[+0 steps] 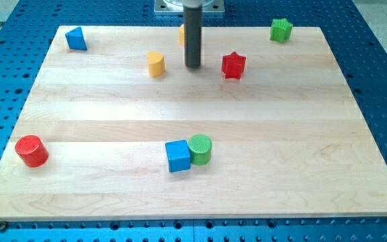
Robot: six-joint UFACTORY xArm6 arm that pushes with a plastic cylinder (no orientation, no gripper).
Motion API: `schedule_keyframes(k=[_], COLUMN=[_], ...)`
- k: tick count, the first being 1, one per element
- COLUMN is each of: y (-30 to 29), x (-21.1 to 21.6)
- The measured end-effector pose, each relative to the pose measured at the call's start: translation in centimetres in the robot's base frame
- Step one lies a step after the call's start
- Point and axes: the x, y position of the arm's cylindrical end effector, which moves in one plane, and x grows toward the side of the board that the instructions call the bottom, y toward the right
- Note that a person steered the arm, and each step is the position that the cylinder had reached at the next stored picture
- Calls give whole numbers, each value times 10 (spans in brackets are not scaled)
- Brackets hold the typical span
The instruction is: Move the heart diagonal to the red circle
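My tip (193,66) is down on the wooden board (281,121) at the far side, between the yellow heart (156,64) on its left and the red star (233,66) on its right, touching neither. No claw here, just a bare rod, so nothing to part or close. A sliver of another yellow block (181,33) peeks out behind the rod; its shape I cannot tell.

The red circle (31,150) sits well away, near-left corner. So this reads as the approach: the heart has not been engaged. Next call, I'd say, is getting round to the heart's far-right side and shoving it near-left across the board.

Room? Plenty! The middle is open. The blue cube (177,156) and green circle (200,149) touch each other, near-centre, right of that line. The blue triangle (76,39) and green star (281,29) hug the far corners. Mind the left edge near the circle.
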Motion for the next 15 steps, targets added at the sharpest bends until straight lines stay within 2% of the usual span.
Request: schedule_keyframes(k=[1,3,5,9,12,13,14,15], y=[28,29,4,-72,-76,-149,-198,-165], x=[7,7,7,-26,-26,-23,1,39])
